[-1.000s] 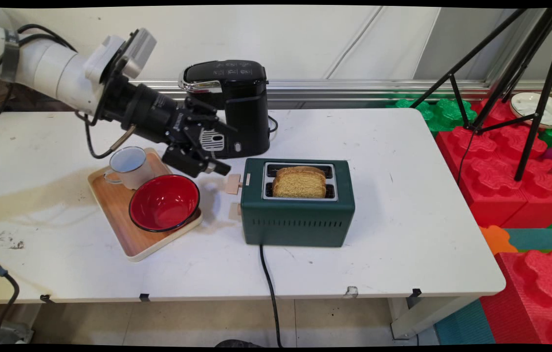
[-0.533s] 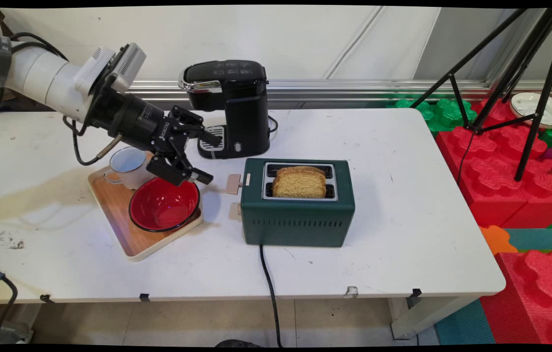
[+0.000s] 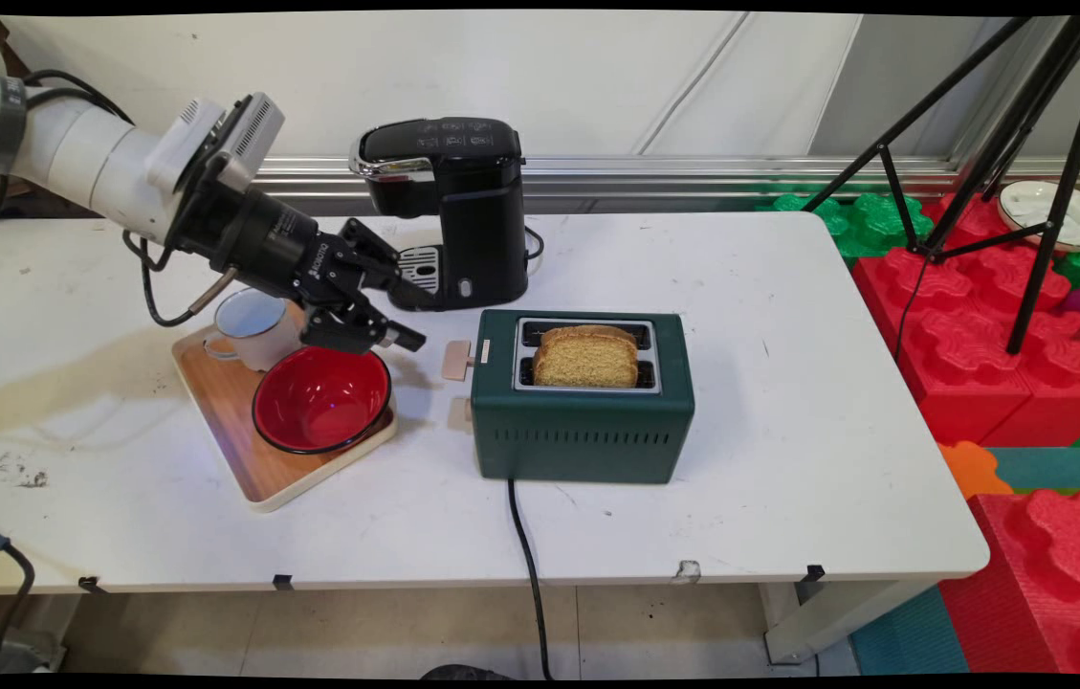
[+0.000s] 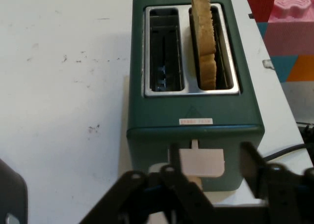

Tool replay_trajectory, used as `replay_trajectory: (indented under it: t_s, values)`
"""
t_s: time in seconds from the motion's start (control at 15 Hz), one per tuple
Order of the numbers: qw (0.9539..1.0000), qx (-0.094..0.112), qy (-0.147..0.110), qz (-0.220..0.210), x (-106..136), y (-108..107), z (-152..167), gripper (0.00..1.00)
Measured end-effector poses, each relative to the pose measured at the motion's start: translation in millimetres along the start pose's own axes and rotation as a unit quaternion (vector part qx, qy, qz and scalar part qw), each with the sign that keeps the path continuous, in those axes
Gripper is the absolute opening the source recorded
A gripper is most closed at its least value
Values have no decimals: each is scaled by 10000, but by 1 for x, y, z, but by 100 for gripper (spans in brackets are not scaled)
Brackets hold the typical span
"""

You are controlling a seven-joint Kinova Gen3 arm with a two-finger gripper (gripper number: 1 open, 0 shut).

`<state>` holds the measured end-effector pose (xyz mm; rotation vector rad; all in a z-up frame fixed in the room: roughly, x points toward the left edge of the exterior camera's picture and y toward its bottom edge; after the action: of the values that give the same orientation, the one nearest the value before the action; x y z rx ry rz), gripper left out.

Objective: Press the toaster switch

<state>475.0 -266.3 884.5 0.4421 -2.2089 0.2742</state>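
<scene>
While my pincer hangs above the table, its two fingers stand apart w/ nothing between them. It points at the lever end of the green toaster, near it but not touching. In the hand view the pale lever tab shows in the gap between my fingers.

Toaster: dark green box w/ a metal top plate and two slots. One slot holds a slice of brown bread standing upright, top poking out; the other slot looks empty. A small label sits on the top by the lever end, text too small to read. A row of vent slits runs along the side facing the table's near edge, and a black cord runs from it over that edge. It sits about mid-table.

Just below my pincer, toward the table's left side, is a wooden tray w/ a red bowl and a white mug on it. A black coffee machine stands at the table's far edge, behind the toaster and just beside my pincer.
</scene>
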Motion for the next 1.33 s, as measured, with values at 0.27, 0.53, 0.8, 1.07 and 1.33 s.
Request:
replay_trajectory:
  t_s: [0.27, 0.53, 0.8, 1.07, 1.33]
  values:
    - [10000, -47, 18, -43, -1, 0, 9, 0]
    - [9999, -63, 33, -93, -2, 0, 19, 0]
    - [9999, -80, 1, -141, -5, 0, 31, 0]
    - [9998, -86, -44, -169, -8, -2, 40, 0]
    - [9997, -89, -103, -202, -12, -3, 49, 0]
